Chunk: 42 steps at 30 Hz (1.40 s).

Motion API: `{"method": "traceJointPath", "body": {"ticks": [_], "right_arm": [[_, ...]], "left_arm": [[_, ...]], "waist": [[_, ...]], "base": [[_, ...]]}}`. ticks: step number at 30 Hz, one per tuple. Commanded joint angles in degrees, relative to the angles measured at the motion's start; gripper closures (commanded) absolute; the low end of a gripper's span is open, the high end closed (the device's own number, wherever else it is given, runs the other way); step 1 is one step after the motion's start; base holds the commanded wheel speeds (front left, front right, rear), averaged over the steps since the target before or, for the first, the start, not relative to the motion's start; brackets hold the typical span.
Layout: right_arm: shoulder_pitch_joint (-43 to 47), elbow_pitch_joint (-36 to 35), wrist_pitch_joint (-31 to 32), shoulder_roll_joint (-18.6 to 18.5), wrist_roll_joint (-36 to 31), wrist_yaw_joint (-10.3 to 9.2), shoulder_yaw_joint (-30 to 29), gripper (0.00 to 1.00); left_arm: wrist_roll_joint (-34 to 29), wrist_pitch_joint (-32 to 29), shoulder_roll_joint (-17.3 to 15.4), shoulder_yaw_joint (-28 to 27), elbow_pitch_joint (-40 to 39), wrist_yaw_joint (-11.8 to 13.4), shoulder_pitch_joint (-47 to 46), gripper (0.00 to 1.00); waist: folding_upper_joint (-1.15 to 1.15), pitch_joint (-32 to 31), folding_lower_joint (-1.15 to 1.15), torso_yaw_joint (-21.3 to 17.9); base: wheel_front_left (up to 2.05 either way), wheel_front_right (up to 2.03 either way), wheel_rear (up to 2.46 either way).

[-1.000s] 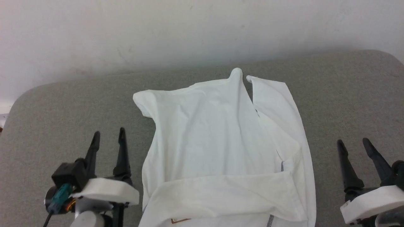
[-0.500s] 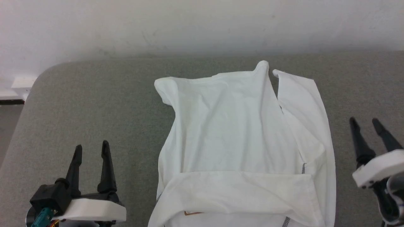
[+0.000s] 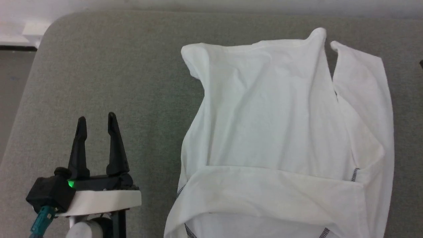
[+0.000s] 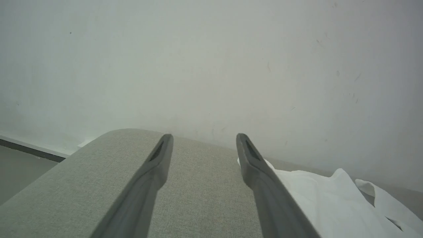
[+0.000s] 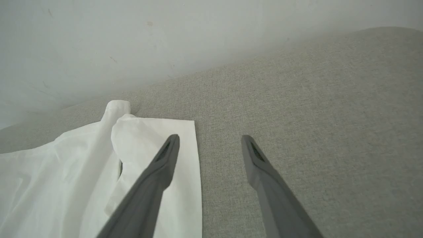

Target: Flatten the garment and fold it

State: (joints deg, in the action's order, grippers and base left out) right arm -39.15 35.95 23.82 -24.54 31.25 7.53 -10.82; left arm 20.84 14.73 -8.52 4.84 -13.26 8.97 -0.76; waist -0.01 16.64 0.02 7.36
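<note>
Head view showed the garment (image 3: pixel 274 115), a white shirt with dark stitched seams, lying spread on the grey tabletop (image 3: pixel 115 66), with a fold of cloth across its near part and a sleeve along its right side. The left end effector (image 3: pixel 96 117) stood left of the garment, apart from it, fingers wide and empty. Right wrist view showed the right end effector (image 5: pixel 210 137) equally wide and empty, at the sleeve's edge.

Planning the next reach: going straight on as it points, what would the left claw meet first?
Probably grey surface, then the wall; the left claw points beside the garment, not at it. Height unclear.
</note>
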Motion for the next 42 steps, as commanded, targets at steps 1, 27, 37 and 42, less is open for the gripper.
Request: {"method": "traceJointPath", "body": {"ticks": [1,27,37,42], "right_arm": [[-2.3,1.6,1.9,-0.9,0.7,-0.04,0.2,0.00],[-18.3,16.5,26.3,-3.4,-1.9,-0.04,6.0,1.00],[-17.2,5.1,10.3,-5.8,-0.1,-0.04,10.7,1.00],[-14.8,-0.5,6.7,-6.7,1.6,-0.04,12.8,1.00]], "left_arm": [[-1.0,0.3,0.8,-0.7,0.1,-1.2,-1.1,0.00],[-8.3,0.3,5.5,-2.0,4.9,-11.2,-5.8,0.00],[-7.7,0.3,5.6,-2.0,8.5,-11.3,-4.7,0.00],[-8.1,0.3,5.6,-2.6,9.7,-11.2,-2.8,0.00]], "waist": [[0.01,5.7,-0.02,4.6],[0.01,13.0,-0.02,6.5],[0.01,5.8,-0.02,4.0],[0.01,0.5,-0.02,1.6]], "base": [[0.00,0.00,0.00],[0.00,0.00,0.00],[0.00,0.00,0.00],[0.00,0.00,0.00]]}}
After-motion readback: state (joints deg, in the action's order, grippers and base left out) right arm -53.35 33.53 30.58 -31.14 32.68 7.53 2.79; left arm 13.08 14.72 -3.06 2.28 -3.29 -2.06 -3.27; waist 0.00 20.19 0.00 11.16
